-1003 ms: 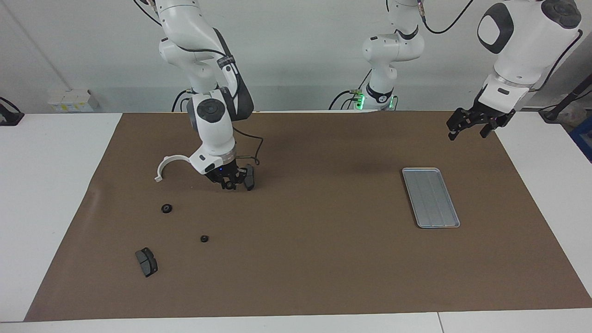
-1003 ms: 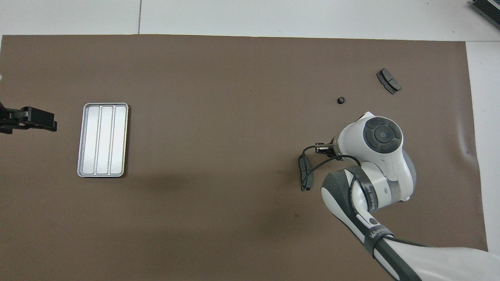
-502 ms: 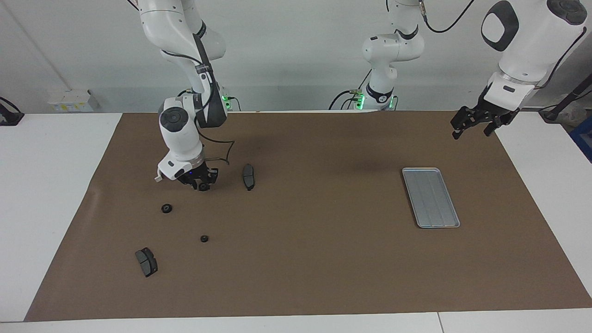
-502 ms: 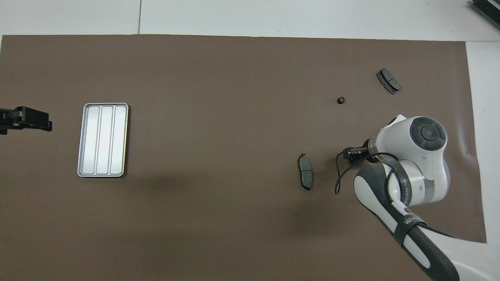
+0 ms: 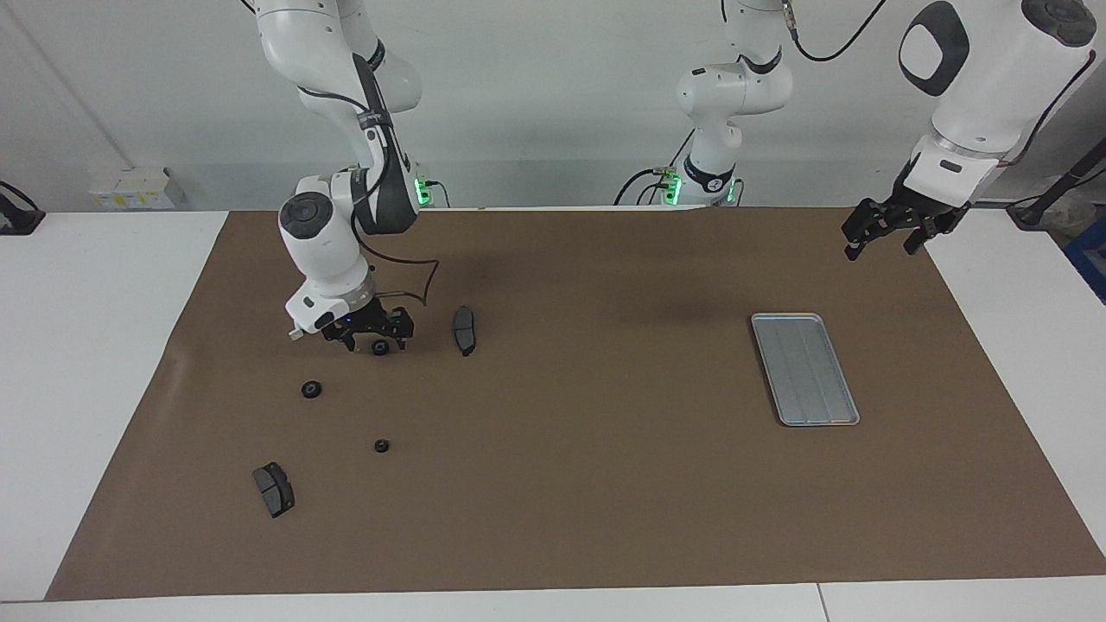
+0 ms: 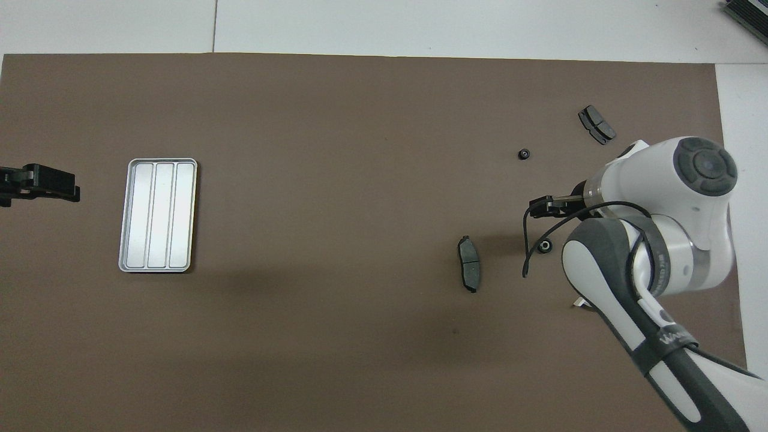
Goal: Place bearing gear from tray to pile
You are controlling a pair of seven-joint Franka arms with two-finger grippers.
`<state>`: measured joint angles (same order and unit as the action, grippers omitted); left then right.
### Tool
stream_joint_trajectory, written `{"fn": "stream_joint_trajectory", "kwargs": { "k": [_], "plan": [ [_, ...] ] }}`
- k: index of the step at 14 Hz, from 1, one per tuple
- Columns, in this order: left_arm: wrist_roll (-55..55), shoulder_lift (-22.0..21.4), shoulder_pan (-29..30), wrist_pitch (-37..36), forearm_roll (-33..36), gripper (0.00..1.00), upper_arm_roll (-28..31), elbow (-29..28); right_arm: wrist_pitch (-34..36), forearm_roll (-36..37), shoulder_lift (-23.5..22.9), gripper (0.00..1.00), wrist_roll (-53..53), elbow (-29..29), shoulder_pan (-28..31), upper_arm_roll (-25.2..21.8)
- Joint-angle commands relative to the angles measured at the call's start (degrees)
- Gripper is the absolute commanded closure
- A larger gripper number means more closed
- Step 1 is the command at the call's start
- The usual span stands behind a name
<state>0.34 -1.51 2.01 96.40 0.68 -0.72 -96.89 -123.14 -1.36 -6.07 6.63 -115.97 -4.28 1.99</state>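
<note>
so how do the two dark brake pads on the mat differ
The brake pad near the right gripper looks long and narrow, as if on edge; the brake pad at the mat's edge lies flat, its split face up. The first lies nearer to the robots, beside the bearing gear under the right gripper; the second lies farther, alone. Both are dark grey, curved and ungripped.

Right pincer [image 5: 369,333] low, spread wide, left pincer [image 5: 890,231] raised, waiting
</note>
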Motion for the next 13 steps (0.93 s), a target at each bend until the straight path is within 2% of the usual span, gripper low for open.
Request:
{"fn": "stream_joint_trajectory", "kwargs": {
  "k": [1, 4, 6, 10, 13],
  "plan": [
    [0.5, -0.6, 0.2, -0.4, 1.0, 0.00, -0.1, 0.0, 9.4, -0.7, 0.0, 0.00, -1.1, 9.4, 0.8, -0.4],
    [0.5, -0.6, 0.1, -0.4, 1.0, 0.00, -0.1, 0.0, 20.5, 2.0, -0.1, 0.00, -1.1, 20.8, 1.6, -0.4],
    [0.5, -0.6, 0.2, -0.4, 1.0, 0.00, -0.1, 0.0, 24.9, 3.3, 0.8, 0.00, 0.0, 24.7, 1.4, -0.4],
    [0.5, -0.6, 0.2, -0.4, 1.0, 0.00, -0.1, 0.0, 30.7, 3.2, 6.3, 0.00, 1.7, 23.5, 1.2, -0.1],
    [0.5, -0.6, 0.2, -0.4, 1.0, 0.00, -0.1, 0.0, 32.5, 2.7, 8.1, 0.00, 1.5, 22.1, 1.3, -0.1]
  ]
}}
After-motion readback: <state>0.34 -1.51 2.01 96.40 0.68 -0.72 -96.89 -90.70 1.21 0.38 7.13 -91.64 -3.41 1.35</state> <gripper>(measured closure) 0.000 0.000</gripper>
